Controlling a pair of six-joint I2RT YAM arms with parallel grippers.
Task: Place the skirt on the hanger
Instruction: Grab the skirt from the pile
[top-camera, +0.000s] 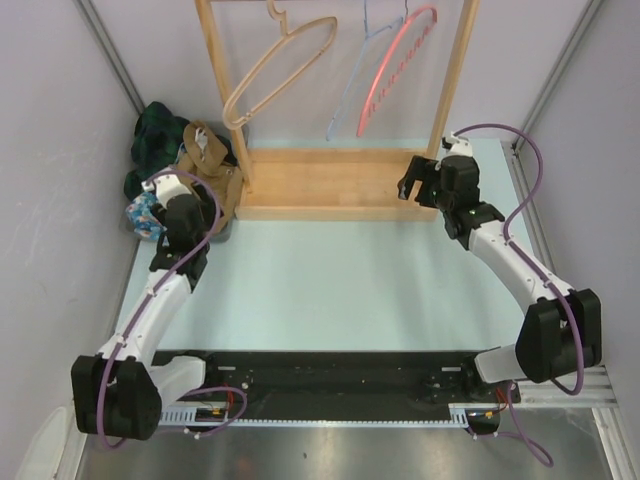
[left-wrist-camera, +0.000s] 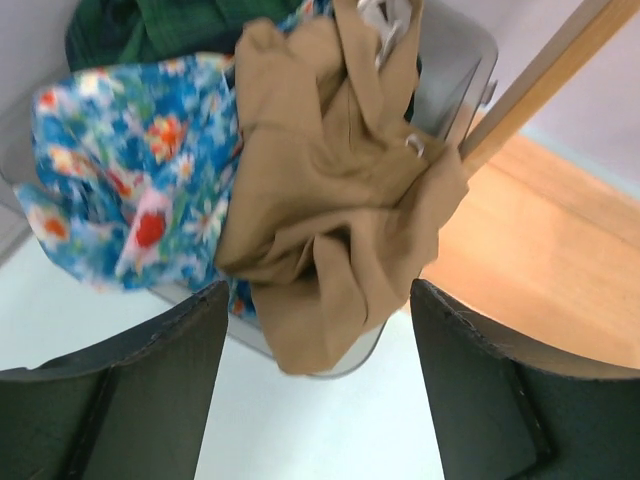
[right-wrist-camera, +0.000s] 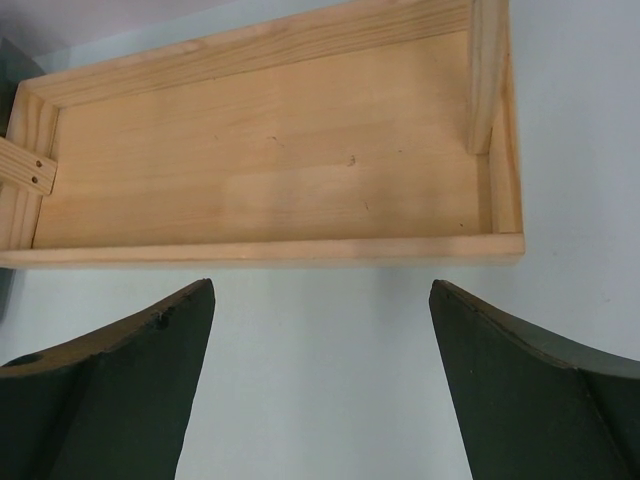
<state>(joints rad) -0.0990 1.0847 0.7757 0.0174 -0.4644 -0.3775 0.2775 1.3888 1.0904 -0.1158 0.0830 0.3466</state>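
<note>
The tan skirt (left-wrist-camera: 330, 190) lies crumpled on a pile of clothes in a grey bin (left-wrist-camera: 455, 70) at the far left, one fold hanging over the bin's near rim. In the top view the skirt (top-camera: 212, 160) sits beside the rack's left post. My left gripper (left-wrist-camera: 320, 290) hovers open just in front of that hanging fold, with nothing between its fingers; from above, the left gripper (top-camera: 212, 214) is at the bin's near side. A tan hanger (top-camera: 280, 70) hangs on the wooden rack. My right gripper (right-wrist-camera: 321, 290) is open and empty over the table, in front of the rack's base.
A blue floral garment (left-wrist-camera: 120, 170) and a dark green one (left-wrist-camera: 150, 25) share the bin. The rack's wooden base tray (right-wrist-camera: 270, 160) and its posts (top-camera: 225, 90) stand at the back. A thin blue hanger (top-camera: 352, 85) and a red hanger (top-camera: 395, 70) hang to the right.
</note>
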